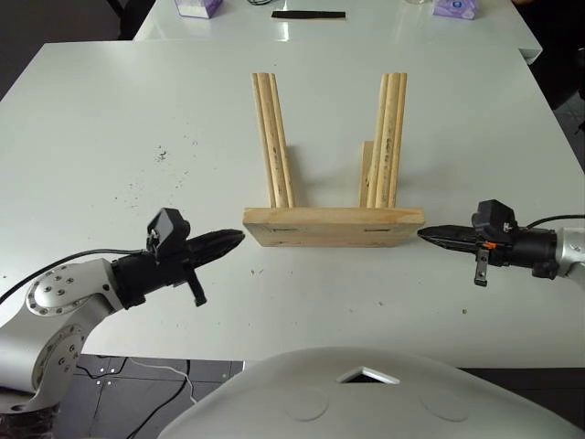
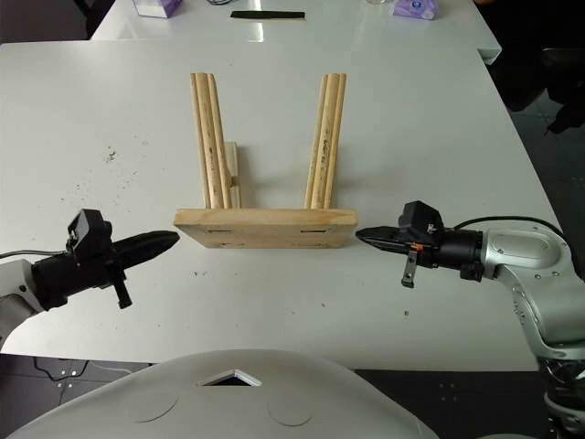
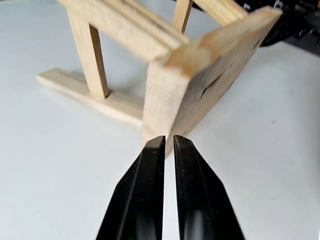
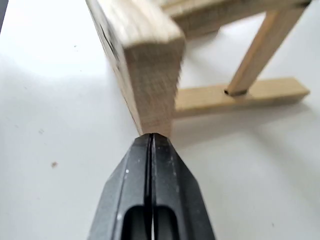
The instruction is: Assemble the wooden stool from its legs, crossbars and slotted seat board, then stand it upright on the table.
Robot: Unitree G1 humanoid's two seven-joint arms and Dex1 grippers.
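The assembled wooden stool lies on its side on the white table. Its slotted seat board point(image 1: 334, 227) stands on edge nearest me, and two pairs of legs point(image 1: 272, 137) point(image 1: 388, 137) point away. A crossbar point(image 4: 240, 97) stands upright between the legs of each pair. My left gripper point(image 1: 239, 236) is shut, its tips just short of the board's left end point(image 3: 170, 100). At the opposite end, my right gripper point(image 1: 422, 234) is also shut, with its tips close to the board's end face point(image 4: 152, 85). Neither holds anything.
Dark crumbs point(image 1: 161, 154) speckle the table left of the stool. A second table behind carries two purple boxes point(image 1: 198, 7) point(image 1: 454, 8) and a black strip point(image 1: 308, 15). The table's front edge runs just below both arms.
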